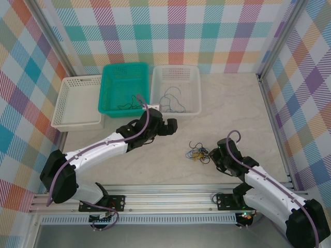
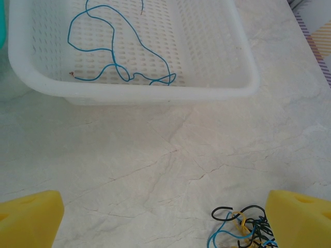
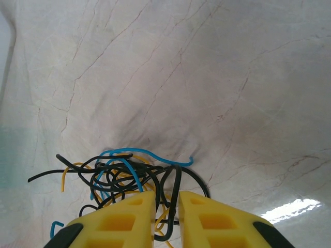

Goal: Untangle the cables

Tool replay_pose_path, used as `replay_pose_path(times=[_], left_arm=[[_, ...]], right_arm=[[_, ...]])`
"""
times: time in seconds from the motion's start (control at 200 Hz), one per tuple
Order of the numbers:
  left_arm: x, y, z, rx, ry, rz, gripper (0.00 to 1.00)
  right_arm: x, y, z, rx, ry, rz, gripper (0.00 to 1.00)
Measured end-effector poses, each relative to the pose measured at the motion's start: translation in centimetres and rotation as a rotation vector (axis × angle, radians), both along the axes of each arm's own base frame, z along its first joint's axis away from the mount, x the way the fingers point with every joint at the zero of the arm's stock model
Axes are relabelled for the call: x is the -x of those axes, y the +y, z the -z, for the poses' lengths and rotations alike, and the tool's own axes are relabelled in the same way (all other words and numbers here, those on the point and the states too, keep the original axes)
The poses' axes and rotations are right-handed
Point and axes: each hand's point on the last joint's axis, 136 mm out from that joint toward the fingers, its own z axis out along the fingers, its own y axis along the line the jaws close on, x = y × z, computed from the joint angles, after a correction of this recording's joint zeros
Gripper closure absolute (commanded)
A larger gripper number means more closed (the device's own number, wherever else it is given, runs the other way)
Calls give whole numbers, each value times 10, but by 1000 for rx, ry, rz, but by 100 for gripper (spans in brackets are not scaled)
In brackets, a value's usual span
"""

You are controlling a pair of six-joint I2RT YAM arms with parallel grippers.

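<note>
The cables form a small clump of blue, black and yellow wires point(image 1: 198, 154) on the table right of centre, also seen in the left wrist view point(image 2: 242, 227) and the right wrist view point(image 3: 116, 173). My right gripper point(image 1: 213, 155) sits at the clump's right side. In its own view the right gripper point(image 3: 167, 204) has its yellow fingers point(image 3: 124, 219) closed to a narrow gap with a black wire point(image 3: 176, 191) running through it. My left gripper point(image 1: 173, 124) hovers wide open left of the clump, and bare table lies between the jaws of the left gripper point(image 2: 165, 212). One blue wire point(image 2: 119, 67) lies loose in the white basket point(image 2: 155, 95).
Three baskets stand along the back: a white one point(image 1: 67, 124) at the left, a teal one point(image 1: 124, 66) holding a dark wire point(image 1: 133, 101), and the white basket point(image 1: 176, 67) to its right. Patterned walls and metal frame rails enclose the table.
</note>
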Motion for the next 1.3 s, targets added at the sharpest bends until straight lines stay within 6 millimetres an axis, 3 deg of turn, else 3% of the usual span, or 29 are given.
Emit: replay_pose_path(times=[0.39,0.59,0.76,0.855,1.045,1.3], left_arm=[[1,0,3,1,5,1,0],[4,-8,1,50,-6,36,0],[6,-11,3,68,-4,56,0],[7,-14,2,85,-7,70,0],[19,-23,4,136,5,139,0],[38,-29,-16,180,-64,280,0]], right_arm=[[-2,1,9,-14,16,25,81],[-6,4,10,-16,7,20,98],[-10,8,3,26,-44,-76,100],[-18,16,-15,54,-109,-168,100],[-40,42,-71,91,-315,-378,100],[-51,75,-129,140,-506,-640,100]])
